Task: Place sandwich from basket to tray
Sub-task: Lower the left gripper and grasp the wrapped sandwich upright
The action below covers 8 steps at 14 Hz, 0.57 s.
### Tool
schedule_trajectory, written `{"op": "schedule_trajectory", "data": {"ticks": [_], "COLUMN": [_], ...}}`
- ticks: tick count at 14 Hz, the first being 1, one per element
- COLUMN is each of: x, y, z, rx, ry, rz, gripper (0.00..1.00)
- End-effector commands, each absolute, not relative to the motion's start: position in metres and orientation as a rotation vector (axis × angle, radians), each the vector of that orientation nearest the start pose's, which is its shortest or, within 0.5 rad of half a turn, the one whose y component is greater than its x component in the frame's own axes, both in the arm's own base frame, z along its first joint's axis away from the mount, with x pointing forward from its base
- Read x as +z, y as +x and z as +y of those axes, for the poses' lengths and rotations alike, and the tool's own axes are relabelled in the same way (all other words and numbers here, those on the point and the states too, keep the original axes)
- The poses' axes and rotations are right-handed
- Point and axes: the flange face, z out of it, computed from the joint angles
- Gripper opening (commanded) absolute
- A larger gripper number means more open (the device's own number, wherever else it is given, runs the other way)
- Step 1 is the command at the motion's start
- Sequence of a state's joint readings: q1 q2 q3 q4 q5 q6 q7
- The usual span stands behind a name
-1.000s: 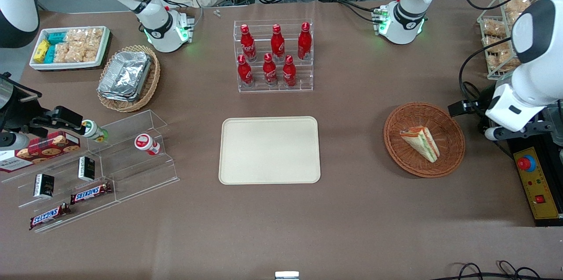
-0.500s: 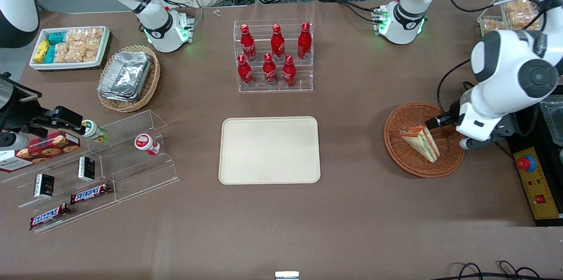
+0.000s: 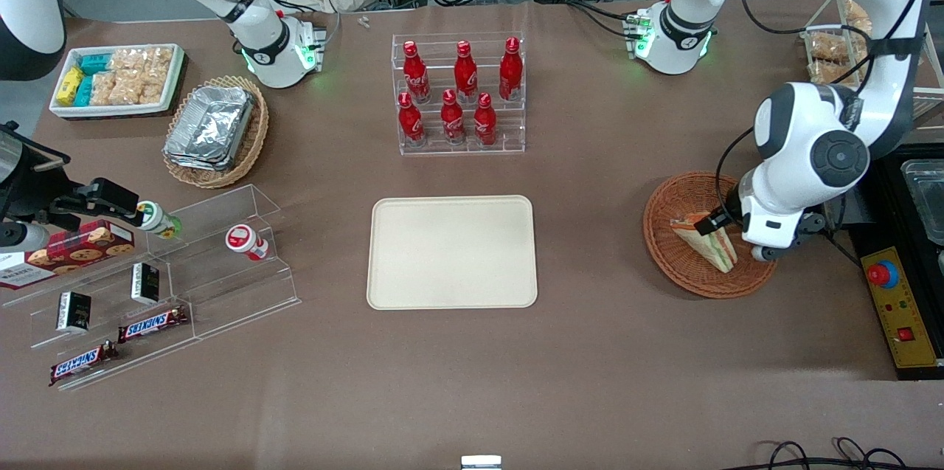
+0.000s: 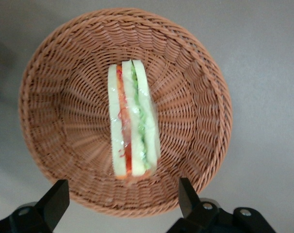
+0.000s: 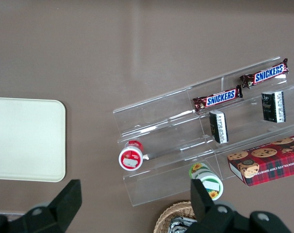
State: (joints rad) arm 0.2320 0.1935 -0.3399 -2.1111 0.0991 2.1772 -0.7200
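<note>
The sandwich, a white-bread wedge with orange and green filling, lies in the round reddish-brown wicker basket toward the working arm's end of the table. The wrist view shows the sandwich in the middle of the basket. My left gripper hangs above the basket, over the sandwich, open and empty; its two black fingers stand wide apart, clear of the sandwich. The cream-beige tray lies flat at the table's middle.
A clear rack of red bottles stands farther from the front camera than the tray. A control box with a red button sits beside the basket at the table's edge. A wire rack of snack bags stands near the working arm's base.
My left arm has come down toward the basket, and the gripper has come lower over the sandwich. The sandwich and basket have not moved.
</note>
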Motion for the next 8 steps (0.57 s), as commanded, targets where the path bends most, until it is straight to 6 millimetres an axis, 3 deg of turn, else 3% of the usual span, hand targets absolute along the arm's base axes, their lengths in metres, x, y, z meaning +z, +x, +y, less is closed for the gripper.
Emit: {"op": "schedule_trajectory", "data": {"ticks": [1, 4, 8], "x": [0.297, 0.279, 0.269], "y": [0.539, 0.537, 0.537], "z": [-0.054, -0.051, -0.047], "rx": [0.096, 0.138, 0.129], "ry": [-2.95, -2.947, -2.941], "rz": [-0.875, -0.883, -0.863], "gripper": [1.0, 1.0, 0.98]}}
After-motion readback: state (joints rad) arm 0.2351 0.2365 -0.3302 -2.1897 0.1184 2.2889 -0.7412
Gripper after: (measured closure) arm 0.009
